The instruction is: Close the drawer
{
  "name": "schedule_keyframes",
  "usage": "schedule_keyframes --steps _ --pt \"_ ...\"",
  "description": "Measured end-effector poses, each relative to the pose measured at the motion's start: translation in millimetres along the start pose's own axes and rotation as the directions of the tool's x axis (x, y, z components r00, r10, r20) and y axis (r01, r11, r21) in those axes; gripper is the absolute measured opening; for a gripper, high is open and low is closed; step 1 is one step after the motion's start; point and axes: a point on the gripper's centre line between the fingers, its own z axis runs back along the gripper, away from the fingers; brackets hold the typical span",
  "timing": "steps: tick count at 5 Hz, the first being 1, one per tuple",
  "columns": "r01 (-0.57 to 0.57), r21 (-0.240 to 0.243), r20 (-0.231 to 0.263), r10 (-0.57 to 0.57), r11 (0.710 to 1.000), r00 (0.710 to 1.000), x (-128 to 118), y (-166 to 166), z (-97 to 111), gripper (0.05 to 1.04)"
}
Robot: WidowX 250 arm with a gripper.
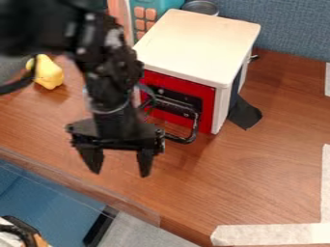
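One black gripper [120, 169] hangs over the wooden table [258, 178] left of centre, fingers pointing down and held apart. Just beside it on the right, partly behind it in this view, is the task's drawer, its red front [205, 102] set in a white box [199, 41] with a pale flat top; its contents are hidden. A bent black handle [192, 128] juts from the front toward the gripper; whether the two touch, I cannot tell. The arm [106, 72] comes down from the upper left, across the box's left side. A black flap [245, 114] lies against the box's right side. Behind the box are a round metal container [201, 6] and a turquoise object [157, 5] with orange buttons; a yellow pear-shaped object [48, 72] sits at upper left. A blue-grey fabric panel [290, 29] stands at the back. The table's near edge slants down from left to lower middle; wood stretches between the box and the white tape [277, 234] at lower right.
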Motion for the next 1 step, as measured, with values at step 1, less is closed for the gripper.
schedule_keyframes --steps 1 --pt "0.074 -0.021 0.037 -0.073 0.997 0.997 -22.0 -6.5 19.3 0.999"
